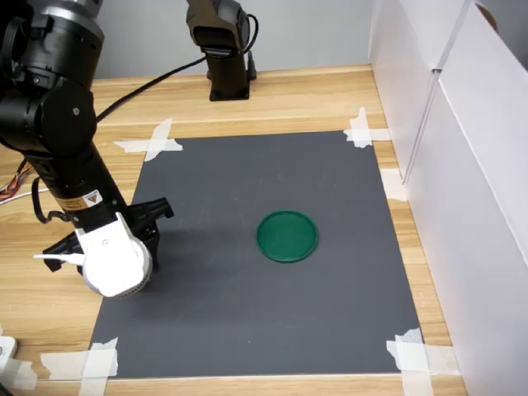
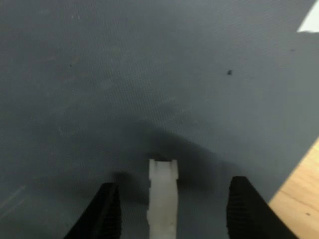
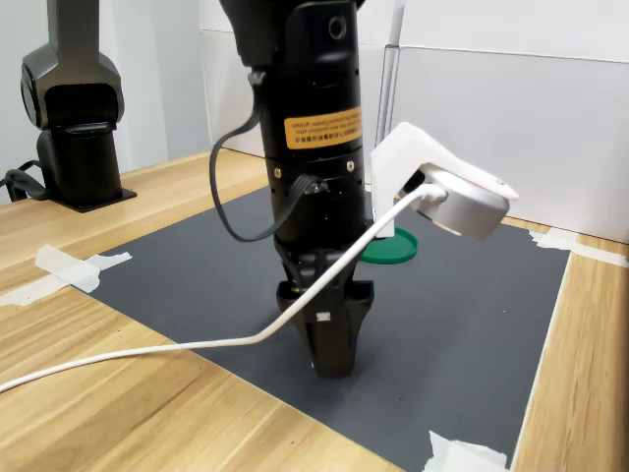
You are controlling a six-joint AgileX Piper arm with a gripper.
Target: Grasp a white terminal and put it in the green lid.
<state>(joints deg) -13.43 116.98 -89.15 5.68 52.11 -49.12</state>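
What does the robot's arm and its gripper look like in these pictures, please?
The arm is glossy black and cylindrical, with an orange-yellow label on its body and a small yellow warning triangle sticker. A white camera housing is mounted beside the wrist, trailing a white cable; a black cable loops alongside. The gripper has black ribbed fingers.

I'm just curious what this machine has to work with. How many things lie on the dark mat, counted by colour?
Green: 1, the lid
White: 1, the terminal, between the open gripper fingers
Total: 2
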